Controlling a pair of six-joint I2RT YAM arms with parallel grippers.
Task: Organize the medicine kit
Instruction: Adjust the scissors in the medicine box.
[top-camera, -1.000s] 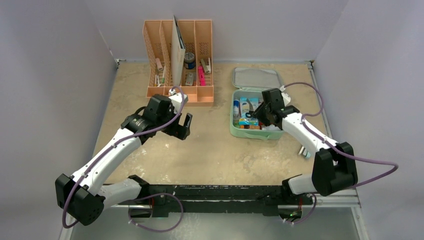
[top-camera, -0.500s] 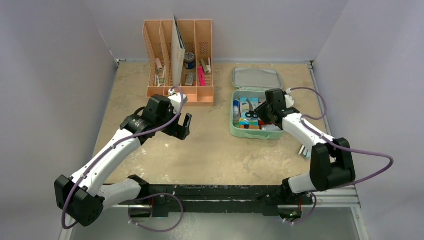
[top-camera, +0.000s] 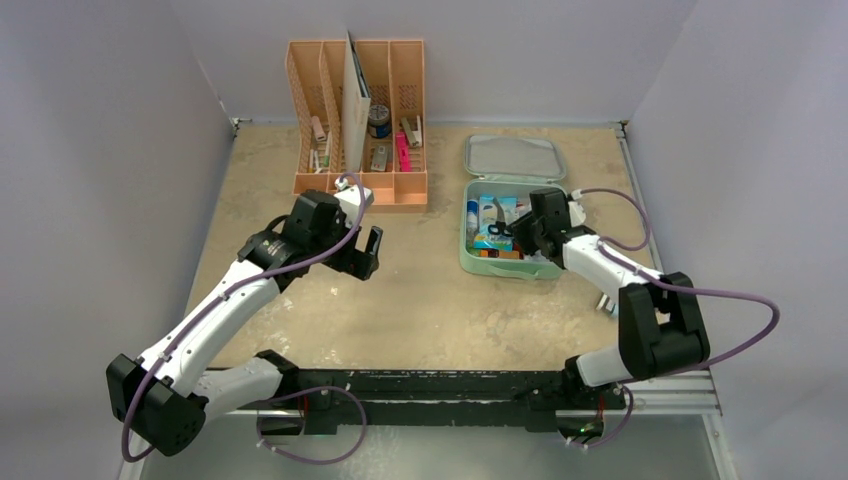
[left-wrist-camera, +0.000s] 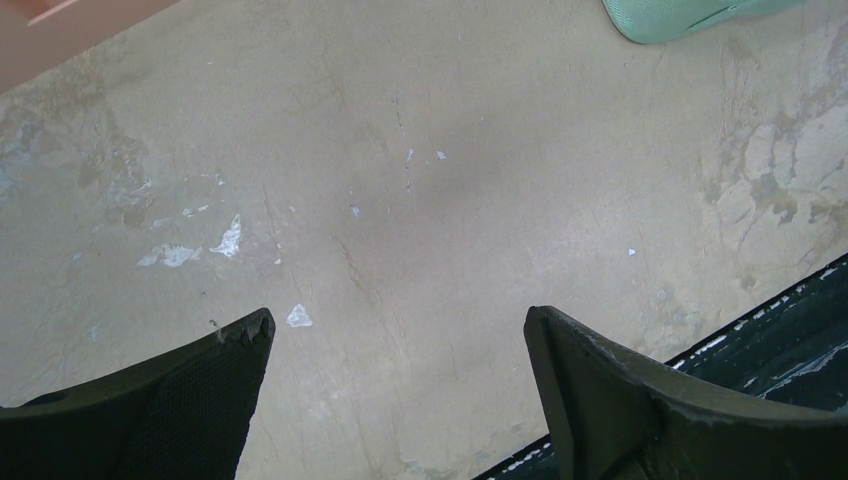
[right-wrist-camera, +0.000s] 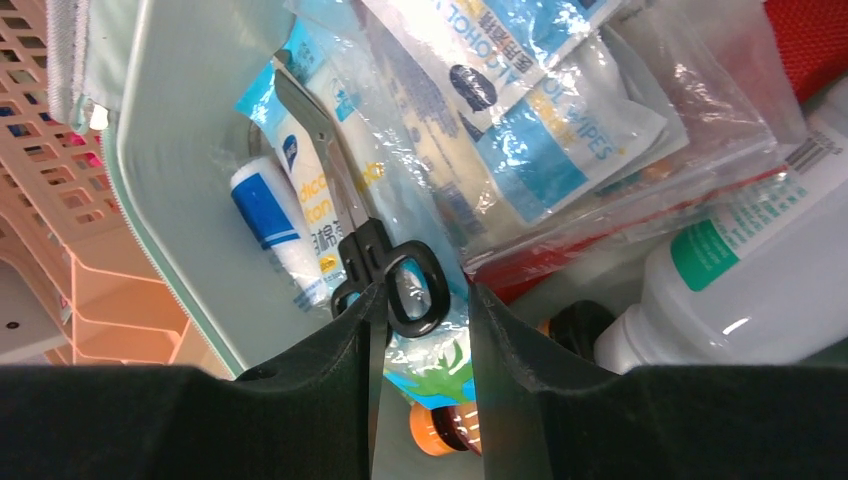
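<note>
The mint-green medicine kit (top-camera: 513, 157) lies open at the back right, its lid flat behind it. It holds black-handled scissors (top-camera: 500, 231), packets and bottles. My right gripper (top-camera: 520, 233) hangs over the kit's middle. In the right wrist view it (right-wrist-camera: 420, 290) is open, and the scissors' handle ring (right-wrist-camera: 415, 290) lies between and just past the fingertips, on the packets. The kit's green wall (right-wrist-camera: 180, 170) shows at left. My left gripper (top-camera: 365, 252) is open and empty above bare table (left-wrist-camera: 400, 320).
The peach-orange slotted organizer (top-camera: 357, 110) stands at the back, left of the kit. In the kit are alcohol wipe packs (right-wrist-camera: 540, 110), a white bottle (right-wrist-camera: 760, 270), an orange-capped bottle (right-wrist-camera: 440, 425) and a blue-white tube (right-wrist-camera: 275, 225). A small object (top-camera: 607, 303) lies beside the right arm.
The right arm has shifted a little, its elbow swinging inward while the gripper stays over the kit. The scissors have stayed in the kit. The left arm has barely moved.
</note>
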